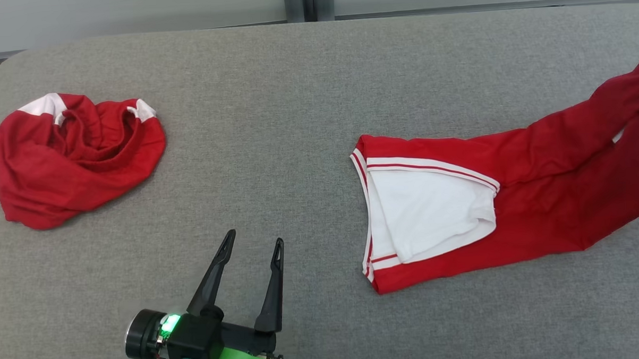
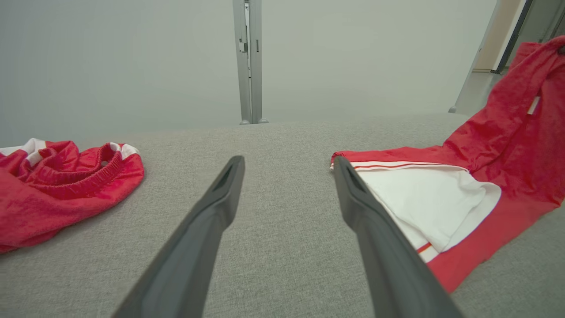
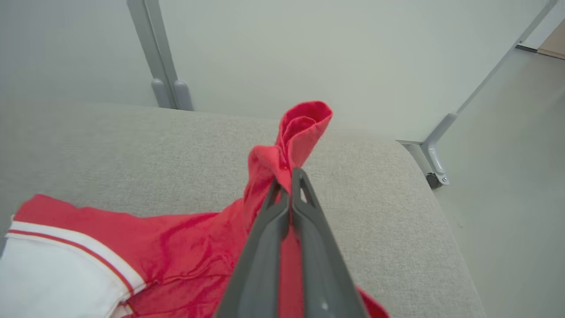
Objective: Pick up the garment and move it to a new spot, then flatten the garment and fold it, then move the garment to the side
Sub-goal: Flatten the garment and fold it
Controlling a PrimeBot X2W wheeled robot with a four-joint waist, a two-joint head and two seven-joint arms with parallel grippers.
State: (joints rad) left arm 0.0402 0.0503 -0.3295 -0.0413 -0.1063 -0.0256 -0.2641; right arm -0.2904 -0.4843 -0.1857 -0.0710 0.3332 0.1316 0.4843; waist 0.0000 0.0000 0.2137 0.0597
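Observation:
A red garment (image 1: 538,193) with white panel and striped trim stretches from the table's middle right toward the right edge, its far end lifted. My right gripper (image 3: 289,176) is shut on a bunched red end of that garment (image 3: 291,141), holding it above the table. The garment (image 2: 476,176) rises up at the right of the left wrist view. My left gripper (image 1: 252,244) hovers open and empty over the bare grey surface at the lower middle, left of the garment's striped edge. Its fingers (image 2: 220,194) frame bare fabric surface.
A second red and white garment (image 1: 74,156) lies crumpled at the table's left, also seen as a red heap (image 2: 57,185). The grey cloth-covered table (image 1: 274,96) has rounded corners, and its right end (image 3: 423,194) drops to the floor. A pale wall with metal posts stands behind.

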